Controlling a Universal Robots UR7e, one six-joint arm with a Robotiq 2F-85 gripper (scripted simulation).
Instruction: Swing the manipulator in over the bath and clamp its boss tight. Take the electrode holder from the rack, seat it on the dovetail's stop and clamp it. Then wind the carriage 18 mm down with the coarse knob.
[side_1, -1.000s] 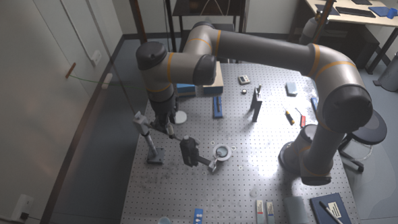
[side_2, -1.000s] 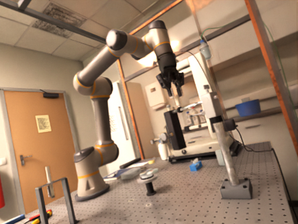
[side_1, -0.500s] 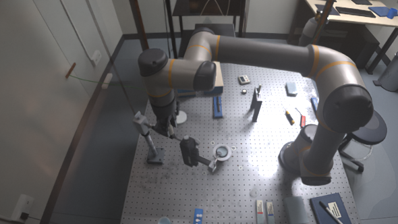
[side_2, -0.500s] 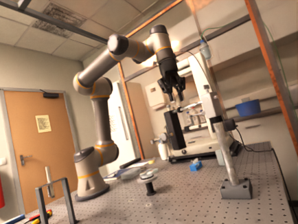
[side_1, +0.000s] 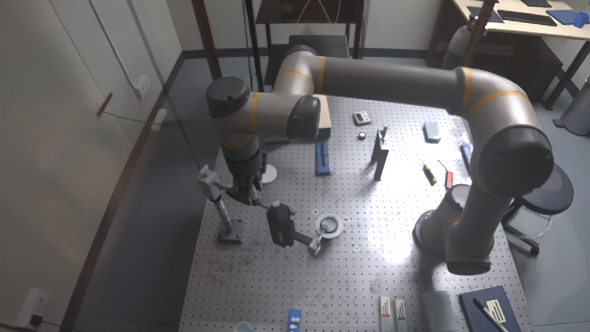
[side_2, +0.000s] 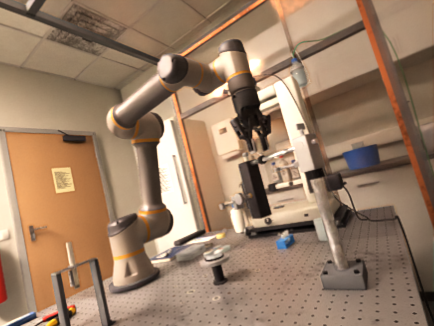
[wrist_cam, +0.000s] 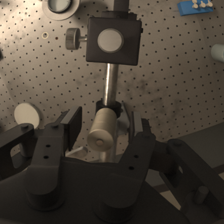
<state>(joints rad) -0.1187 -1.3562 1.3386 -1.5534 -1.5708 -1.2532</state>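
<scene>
At the left front of the perforated table the manipulator stands on a post (side_1: 226, 215) with a grey base. A horizontal rod joins the post's grey boss (side_1: 207, 181) to the dark carriage block (side_1: 281, 223). The block's arm points past the side of the round bath (side_1: 330, 225). My gripper (side_1: 248, 196) is open, its fingers on either side of a pale cylindrical knob (wrist_cam: 102, 129) on the rod next to the boss, holding nothing. The block's side carries a knurled knob (wrist_cam: 72, 38). The dark rack (side_1: 380, 152) with the electrode holder stands mid-table, farther back.
The table's left edge runs just beside the post base (side_2: 344, 274). A blue block (side_1: 322, 159) and a white disc (side_1: 268, 173) lie behind my wrist. Screwdrivers (side_1: 429, 174) lie to the right near my own base (side_1: 452, 235). A dark frame (side_2: 80, 290) stands at the far end.
</scene>
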